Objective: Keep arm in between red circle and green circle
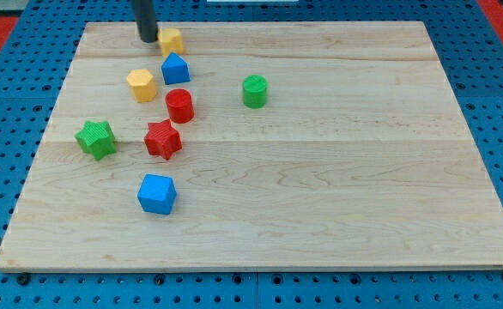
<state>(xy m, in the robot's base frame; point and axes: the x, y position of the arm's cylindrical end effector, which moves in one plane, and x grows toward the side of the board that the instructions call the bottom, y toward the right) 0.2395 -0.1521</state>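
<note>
Camera view first, and it is the only one you have. Your rod comes down from the view's top and my tip (148, 39) rests on the board (337, 197) near its top edge, just left of a yellow block (172, 39) and close enough that they may be touching; I cannot tell. There are no jaws here, so nothing to open or close: it is a bare rod, holding nothing.

The red circle (179, 105) sits left of centre, and the green circle (254, 90) lies to its right, slightly higher, with bare wood between them. That gap is your target, and the tip is well up and to the left of it.

To do this well, I would not go straight down: the blue block (175, 68) stands right below the yellow one, and the yellow hexagon (141, 84) is just beside it. Swing right along the top edge first, then drop into the gap from above.

Room is generous on the view's right and bottom. The red star (162, 139), green star (95, 138) and blue cube (156, 193) crowd the left.
</note>
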